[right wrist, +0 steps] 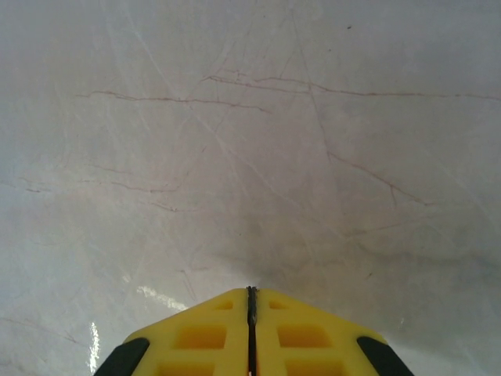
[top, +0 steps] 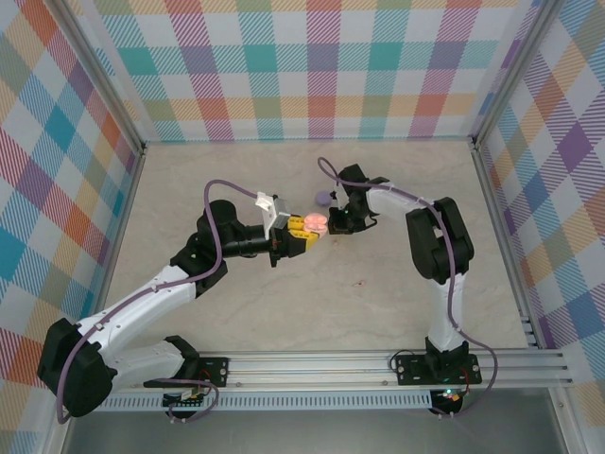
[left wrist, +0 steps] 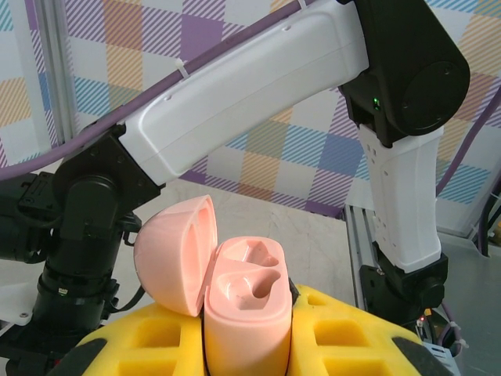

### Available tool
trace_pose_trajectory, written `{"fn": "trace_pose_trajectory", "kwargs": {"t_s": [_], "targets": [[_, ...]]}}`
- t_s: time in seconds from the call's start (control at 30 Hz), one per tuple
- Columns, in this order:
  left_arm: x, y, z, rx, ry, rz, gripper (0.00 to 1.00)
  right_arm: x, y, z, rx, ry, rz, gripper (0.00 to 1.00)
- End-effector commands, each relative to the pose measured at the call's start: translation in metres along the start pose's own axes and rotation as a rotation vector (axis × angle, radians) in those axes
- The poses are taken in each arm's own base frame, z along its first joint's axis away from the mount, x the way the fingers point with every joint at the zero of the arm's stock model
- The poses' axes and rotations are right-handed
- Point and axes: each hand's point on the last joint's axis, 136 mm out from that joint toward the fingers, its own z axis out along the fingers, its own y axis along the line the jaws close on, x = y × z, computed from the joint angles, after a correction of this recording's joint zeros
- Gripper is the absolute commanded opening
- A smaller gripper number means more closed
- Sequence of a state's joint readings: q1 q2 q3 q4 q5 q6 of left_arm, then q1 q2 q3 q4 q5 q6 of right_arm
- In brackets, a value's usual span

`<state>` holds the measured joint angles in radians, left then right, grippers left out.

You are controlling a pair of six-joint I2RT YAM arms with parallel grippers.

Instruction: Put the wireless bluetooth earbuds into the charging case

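My left gripper (top: 304,230) is shut on a pink charging case (left wrist: 244,329), squeezed between its yellow fingers (left wrist: 352,333). The case (top: 316,221) stands upright with its lid (left wrist: 176,254) swung open to the left, and both moulded sockets are empty. My right gripper (top: 335,223) hovers just right of the case, above the table. In the right wrist view its yellow fingers (right wrist: 207,333) are pressed together at the gripper's tip (right wrist: 251,294) with nothing between them, over bare tabletop. The earbuds are out of view.
A small purple rounded object (top: 322,198) lies on the table just behind the case, next to the right arm's wrist. Checkered walls enclose the pale marbled table (top: 378,293) on three sides. A metal rail (top: 378,364) runs along the near edge.
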<state>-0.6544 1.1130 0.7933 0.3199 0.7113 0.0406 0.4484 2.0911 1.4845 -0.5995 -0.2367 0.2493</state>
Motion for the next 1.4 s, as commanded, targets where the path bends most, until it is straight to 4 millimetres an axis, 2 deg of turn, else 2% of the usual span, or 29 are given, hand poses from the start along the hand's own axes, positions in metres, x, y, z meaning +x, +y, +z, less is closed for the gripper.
{"fn": "trace_pose_trajectory", "kwargs": {"t_s": [0.0, 0.27, 0.67, 1.07, 1.37], "targets": [[-0.002, -0.008, -0.002, 0.01, -0.015, 0.01, 0.18, 0.0, -0.003, 0.001, 0.017, 0.021, -0.004, 0.11], [-0.001, -0.008, -0.001, 0.009, -0.015, 0.002, 0.19, 0.016, -0.02, -0.001, 0.103, 0.049, 0.01, 0.12], [-0.002, -0.009, -0.002, 0.008, -0.024, -0.008, 0.19, 0.043, -0.03, -0.012, 0.152, 0.082, 0.017, 0.13], [-0.004, -0.01, -0.003, 0.006, -0.031, -0.012, 0.19, 0.064, -0.01, -0.006, 0.09, 0.137, -0.061, 0.15], [-0.004, -0.009, -0.004, 0.0, -0.032, -0.013, 0.19, 0.067, 0.009, -0.002, 0.052, 0.147, -0.103, 0.16]]}}
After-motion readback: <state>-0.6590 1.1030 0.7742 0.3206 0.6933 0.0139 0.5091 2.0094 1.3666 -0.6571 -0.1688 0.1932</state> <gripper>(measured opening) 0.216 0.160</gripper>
